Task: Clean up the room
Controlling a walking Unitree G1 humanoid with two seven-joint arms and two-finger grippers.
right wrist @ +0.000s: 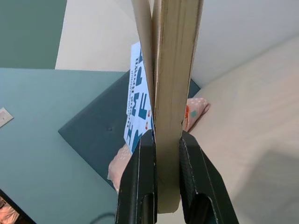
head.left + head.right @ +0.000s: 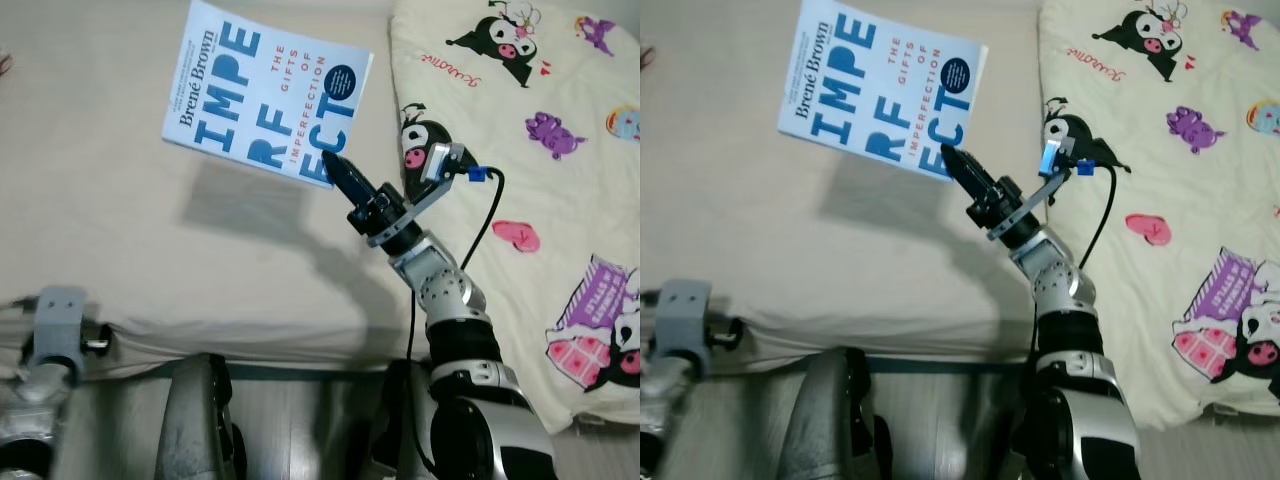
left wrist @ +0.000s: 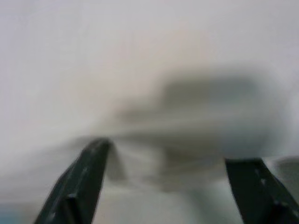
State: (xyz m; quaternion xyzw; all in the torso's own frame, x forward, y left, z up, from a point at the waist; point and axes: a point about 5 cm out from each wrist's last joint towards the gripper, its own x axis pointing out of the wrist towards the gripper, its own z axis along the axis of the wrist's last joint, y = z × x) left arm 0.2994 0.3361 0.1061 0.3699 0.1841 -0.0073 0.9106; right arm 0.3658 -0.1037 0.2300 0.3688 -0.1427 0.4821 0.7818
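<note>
Ahead of me the wide cream bed sheet (image 2: 150, 250) lies open from nine to twelve o'clock, its near edge just above the robot's legs, with a cartoon-printed cream blanket (image 2: 530, 150) bordering it at two o'clock. I have the right gripper (image 2: 335, 168) clamped on the lower corner of a white-and-blue paperback book (image 2: 265, 90), held clear above the sheet. Left gripper (image 3: 168, 182) hangs parted, low at eight o'clock.
</note>
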